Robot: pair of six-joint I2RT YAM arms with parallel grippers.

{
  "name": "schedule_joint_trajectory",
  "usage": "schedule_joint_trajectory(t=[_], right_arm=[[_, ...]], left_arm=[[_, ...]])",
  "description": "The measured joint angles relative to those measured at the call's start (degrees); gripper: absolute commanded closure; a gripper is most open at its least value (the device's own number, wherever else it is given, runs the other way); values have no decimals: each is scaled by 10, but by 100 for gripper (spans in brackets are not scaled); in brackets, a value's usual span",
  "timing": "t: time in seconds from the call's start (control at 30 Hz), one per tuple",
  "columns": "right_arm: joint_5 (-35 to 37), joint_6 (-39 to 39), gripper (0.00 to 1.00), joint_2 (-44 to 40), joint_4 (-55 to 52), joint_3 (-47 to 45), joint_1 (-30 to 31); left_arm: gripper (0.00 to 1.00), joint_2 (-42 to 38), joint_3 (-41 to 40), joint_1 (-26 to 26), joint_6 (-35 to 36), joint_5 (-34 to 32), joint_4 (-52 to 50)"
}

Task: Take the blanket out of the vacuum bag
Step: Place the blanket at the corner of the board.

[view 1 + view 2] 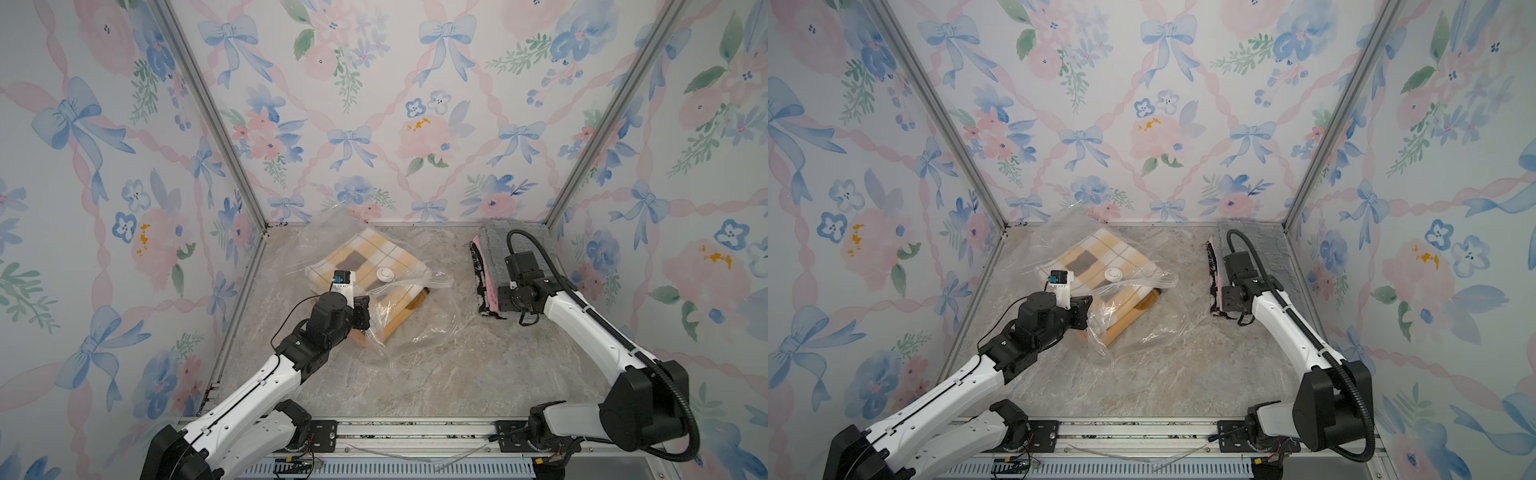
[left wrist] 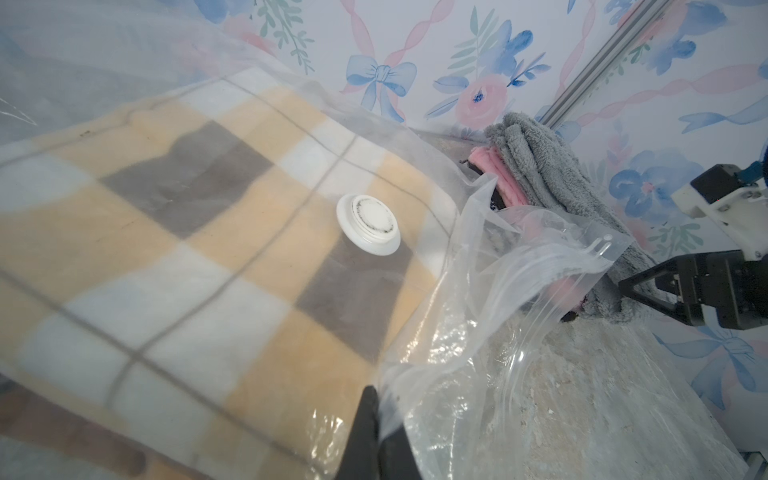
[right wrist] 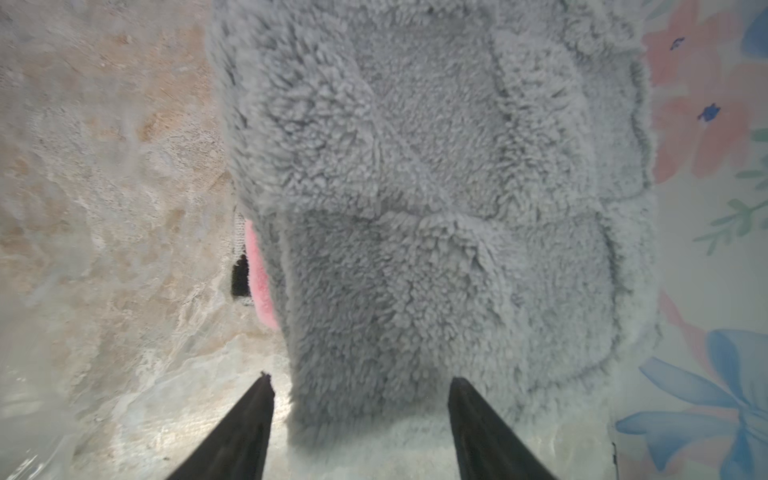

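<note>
**Left tool.** The left tool point(image 2: 379, 409) is fully closed and pinches the clear film of the vacuum bag point(image 1: 415, 328) at the bag's near-left edge. The bag's film is bunched and raised at this grip point.

**Vacuum bag position.** The bag lies on the tabletop point(image 1: 415, 386), directly ahead of the left tool and well apart from the right tool point(image 3: 361, 384). The checked blanket point(image 1: 365, 257) is inside the bag, just beyond the left tool's fingertips. The round white valve cap point(image 2: 368, 223) sits on the bag's upper face, over the blanket, ahead of the left tool and slightly toward the right tool.

**Orientation.** The bag's long axis runs from the back wall toward the robot's base and slants across the tabletop. The folded blanket lies at a diagonal, one corner toward the back wall. The loose end of the film, with the zip strip, points toward the right tool.

**Right tool.** The right tool's jaws stand wide apart and grip nothing. It hangs over the near edge of a stack of folded cloths point(image 1: 490, 245) with a grey fleece point(image 3: 415, 166) on top. A pink layer point(image 3: 257, 282) shows beneath the fleece.
</note>
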Motion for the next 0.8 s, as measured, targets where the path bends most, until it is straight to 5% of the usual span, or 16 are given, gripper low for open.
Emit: schedule_joint_trajectory(t=[0.43,0.8], right_arm=[[118,-3,33,96,-16,26,66],[151,-5,44,141,-21,26,67]], left_arm=[[100,2,0,0,0,0,0],[100,11,0,0,0,0,0]])
